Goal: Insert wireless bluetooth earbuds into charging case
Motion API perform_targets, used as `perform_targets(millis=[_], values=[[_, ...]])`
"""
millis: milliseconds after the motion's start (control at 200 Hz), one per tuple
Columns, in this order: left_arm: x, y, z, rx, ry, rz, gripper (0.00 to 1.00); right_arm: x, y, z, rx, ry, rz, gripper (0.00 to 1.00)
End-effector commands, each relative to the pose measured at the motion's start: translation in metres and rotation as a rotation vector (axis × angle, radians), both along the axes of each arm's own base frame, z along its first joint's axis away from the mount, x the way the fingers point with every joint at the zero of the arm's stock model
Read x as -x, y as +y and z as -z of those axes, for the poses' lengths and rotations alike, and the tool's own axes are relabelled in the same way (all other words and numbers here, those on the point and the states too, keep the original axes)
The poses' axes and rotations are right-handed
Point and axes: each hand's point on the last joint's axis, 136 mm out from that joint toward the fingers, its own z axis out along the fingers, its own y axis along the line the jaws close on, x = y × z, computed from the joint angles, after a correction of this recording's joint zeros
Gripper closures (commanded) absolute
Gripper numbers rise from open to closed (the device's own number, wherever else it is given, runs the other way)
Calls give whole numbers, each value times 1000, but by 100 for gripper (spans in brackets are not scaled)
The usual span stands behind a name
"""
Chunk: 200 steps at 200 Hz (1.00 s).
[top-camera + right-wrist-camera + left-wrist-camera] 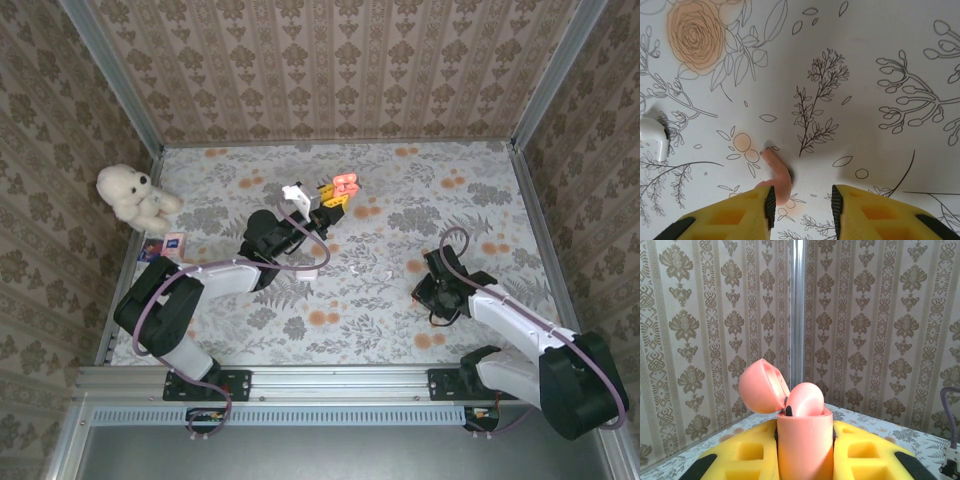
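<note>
The left arm (225, 275) and the right arm (510, 315) share one build: white shells over the long links, black housings at the joints and at the bases; a mauve cable (943, 405) loops loosely along each; the left claw (805, 460) and the right claw (802, 205) have bright yellow fingers (730, 220) moulded with shallow rectangular pockets; ribbed black pads (770, 205) line their inner edges; black patches mark their outer corners.

I've got the salmon-pink charging case (805, 450) upright at bottom centre, lid hinged open to the left. A pink earbud (775, 167) lies low, left of centre; a white earbud (652, 137) sits at the left edge.
</note>
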Motion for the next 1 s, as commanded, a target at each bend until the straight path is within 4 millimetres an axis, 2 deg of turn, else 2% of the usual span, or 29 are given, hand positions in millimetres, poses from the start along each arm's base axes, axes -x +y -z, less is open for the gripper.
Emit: perform_targets(millis=[0, 155, 350, 450, 495, 825, 995], values=[[1, -4, -21, 35, -46, 8, 100, -9, 2, -8, 27, -25, -2, 61], [1, -3, -20, 36, -45, 7, 100, -13, 7, -12, 55, -31, -35, 54], [2, -3, -19, 38, -43, 7, 100, -19, 14, -13, 83, -23, -56, 54], [2, -2, -19, 39, -46, 4, 100, -22, 16, -13, 100, -8, -60, 55], [2, -2, -20, 41, -48, 4, 100, -16, 12, -9, 127, 32, -59, 56], [2, 0, -19, 46, -52, -2, 100, -8, 11, 4, 180, 104, -72, 60], [2, 1, -18, 46, -50, -3, 100, -7, 10, 9, 187, 112, -69, 66]])
